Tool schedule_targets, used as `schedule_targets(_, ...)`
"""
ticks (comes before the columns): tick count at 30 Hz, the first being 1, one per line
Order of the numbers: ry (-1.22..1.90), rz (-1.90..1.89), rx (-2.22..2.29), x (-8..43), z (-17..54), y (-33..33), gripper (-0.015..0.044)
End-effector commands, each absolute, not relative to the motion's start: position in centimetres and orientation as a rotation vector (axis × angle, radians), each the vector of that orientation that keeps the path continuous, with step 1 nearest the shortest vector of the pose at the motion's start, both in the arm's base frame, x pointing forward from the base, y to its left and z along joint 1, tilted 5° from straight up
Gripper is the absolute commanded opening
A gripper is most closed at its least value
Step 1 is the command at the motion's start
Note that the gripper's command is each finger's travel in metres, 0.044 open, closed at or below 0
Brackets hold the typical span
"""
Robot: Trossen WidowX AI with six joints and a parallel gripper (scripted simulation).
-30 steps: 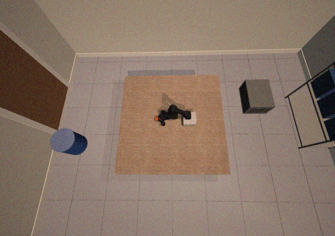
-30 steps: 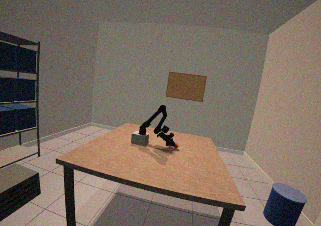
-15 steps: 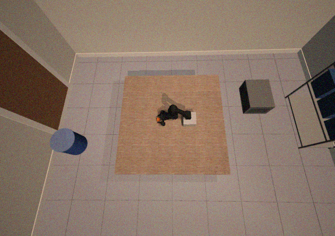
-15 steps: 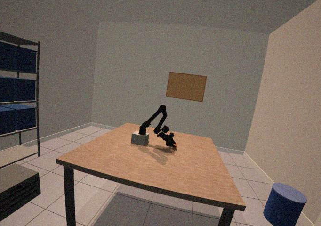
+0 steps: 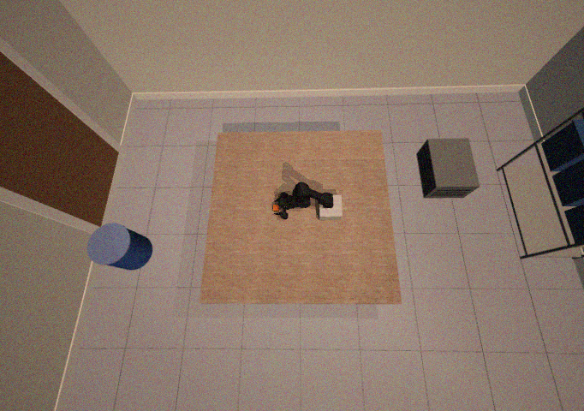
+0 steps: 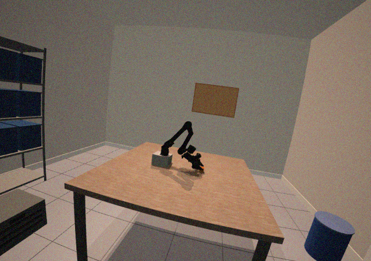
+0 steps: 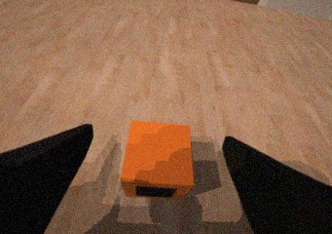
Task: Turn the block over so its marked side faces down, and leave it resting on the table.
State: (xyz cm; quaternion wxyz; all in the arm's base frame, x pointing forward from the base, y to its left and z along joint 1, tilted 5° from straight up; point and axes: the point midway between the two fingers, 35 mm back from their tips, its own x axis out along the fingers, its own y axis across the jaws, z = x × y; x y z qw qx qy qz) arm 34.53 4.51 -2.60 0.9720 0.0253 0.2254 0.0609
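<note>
An orange block sits on the wooden table. In the wrist view its large upper face is plain orange, partly in shadow. Its black square mark shows foreshortened on the side face towards the wrist camera, so the marked side is neither up nor down. My gripper is open, with one black finger on each side of the block and a gap between each finger and the block. In the top and exterior views the gripper is low at the block. The block's underside is hidden.
The arm stands on a pale base box on the table. A blue cylinder, a grey cabinet and a shelf rack with blue bins stand on the floor away from the table.
</note>
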Motion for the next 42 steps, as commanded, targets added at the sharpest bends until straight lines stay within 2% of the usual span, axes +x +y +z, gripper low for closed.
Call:
schedule_targets(1,0.455,0.119,0.055,34.5,-2.6,4.5,0.0440)
schedule_targets(16,0.460,0.119,0.054,34.6,-2.6,4.5,0.0440)
schedule_targets(24,0.691,0.123,0.032,36.1,-1.6,4.4,0.0440)
schedule_targets(30,0.882,0.130,0.023,34.6,1.8,4.0,0.0440)
schedule_targets(42,0.995,0.134,0.021,32.4,4.4,3.7,0.0440)
